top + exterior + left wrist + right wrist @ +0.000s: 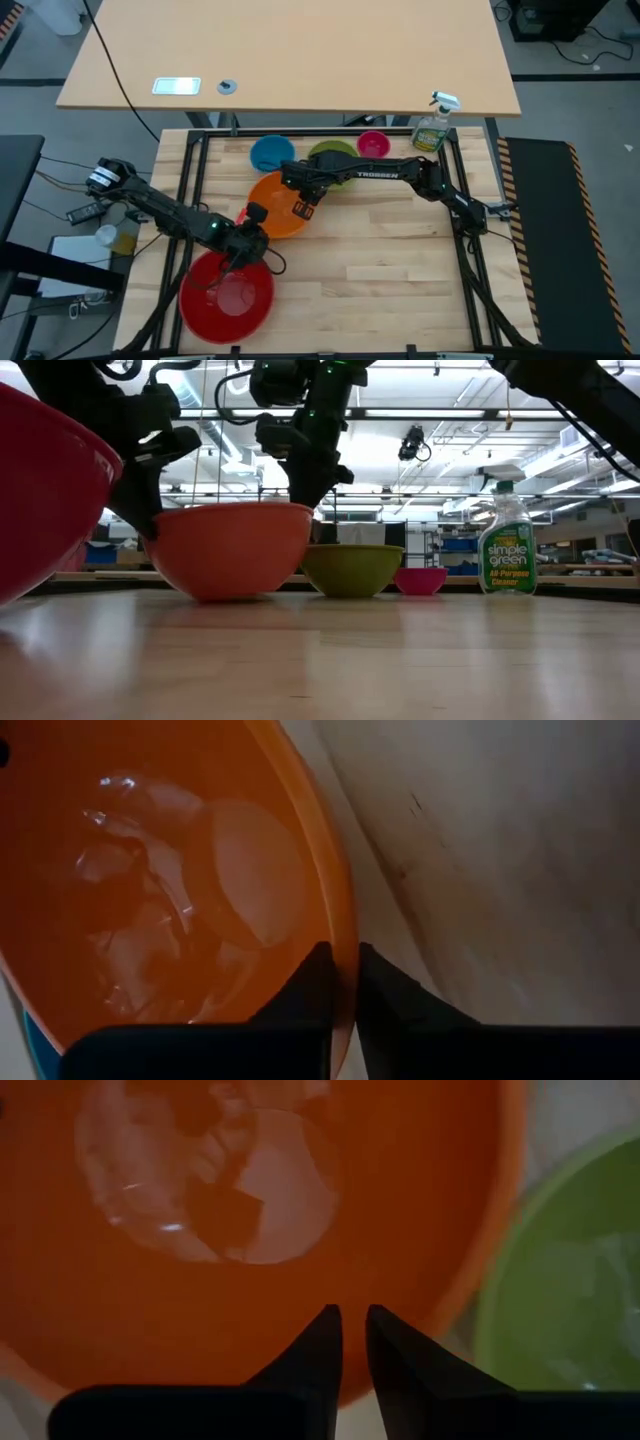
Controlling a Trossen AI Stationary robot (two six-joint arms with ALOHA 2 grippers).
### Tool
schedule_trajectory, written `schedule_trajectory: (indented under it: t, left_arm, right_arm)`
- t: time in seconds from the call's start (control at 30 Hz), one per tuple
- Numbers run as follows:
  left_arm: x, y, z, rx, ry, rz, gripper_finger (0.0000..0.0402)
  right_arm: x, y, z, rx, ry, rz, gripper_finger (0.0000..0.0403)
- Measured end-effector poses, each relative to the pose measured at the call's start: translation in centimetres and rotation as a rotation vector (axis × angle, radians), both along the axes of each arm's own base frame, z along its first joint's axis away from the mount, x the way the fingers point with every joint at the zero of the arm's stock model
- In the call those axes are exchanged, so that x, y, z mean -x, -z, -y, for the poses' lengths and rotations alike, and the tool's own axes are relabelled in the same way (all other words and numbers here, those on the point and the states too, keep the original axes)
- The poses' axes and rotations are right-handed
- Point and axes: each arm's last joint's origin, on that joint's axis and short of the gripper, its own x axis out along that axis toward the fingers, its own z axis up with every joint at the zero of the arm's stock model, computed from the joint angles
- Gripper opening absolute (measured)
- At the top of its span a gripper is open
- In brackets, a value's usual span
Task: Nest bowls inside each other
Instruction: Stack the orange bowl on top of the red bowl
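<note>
The orange bowl (280,205) sits mid-table with my left gripper shut on its rim. My left gripper (252,222) is on its near-left side and my right gripper (303,200) above its far-right side. In the low view the left gripper (150,510) and the right gripper (312,495) flank the orange bowl (235,550). Whether its base touches the table, I cannot tell. The red bowl (228,290) rests near the front left. The blue bowl (272,153), green bowl (335,160) and pink bowl (373,144) stand along the back. My left gripper (345,980) pinches the orange bowl's rim (345,935) on its near-left side, one finger inside the bowl and one outside. The fingers slant down from the table's left. The bowl stays upright. My right gripper (353,1340) hovers over the orange bowl on the side next to the green bowl (570,1280), part open. The fingers come steeply from above. The bowl stays upright.
A spray bottle of green liquid (433,125) stands at the back right corner. The table's right half (400,260) is bare wood. A black frame rail (470,260) runs along the table's sides.
</note>
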Motion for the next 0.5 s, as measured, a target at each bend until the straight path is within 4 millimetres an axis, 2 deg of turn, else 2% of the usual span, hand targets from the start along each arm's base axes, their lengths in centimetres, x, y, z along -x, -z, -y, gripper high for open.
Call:
schedule_trajectory:
  t: [0.1,0.27,0.4,0.5]
  left_arm:
    - [0.2,-0.5,0.1,-0.035,0.007,-0.025,0.0021]
    - [-0.3,-2.3,0.3,-0.039,0.000,-0.015,0.0017]
    - [-0.5,-3.7,0.4,-0.050,-0.003,-0.010,0.0017]
    - [-0.5,-5.2,0.6,-0.045,-0.022,-0.009,0.0017]
  right_arm:
    - [0.2,-0.3,0.6,0.010,0.017,0.001,0.0068]
    - [1.1,-2.3,0.5,0.082,0.042,0.028,0.0074]
    - [1.8,-4.6,-0.5,0.141,0.048,0.076,0.0074]
    - [2.7,-6.7,-2.3,0.213,0.042,0.123,0.0073]
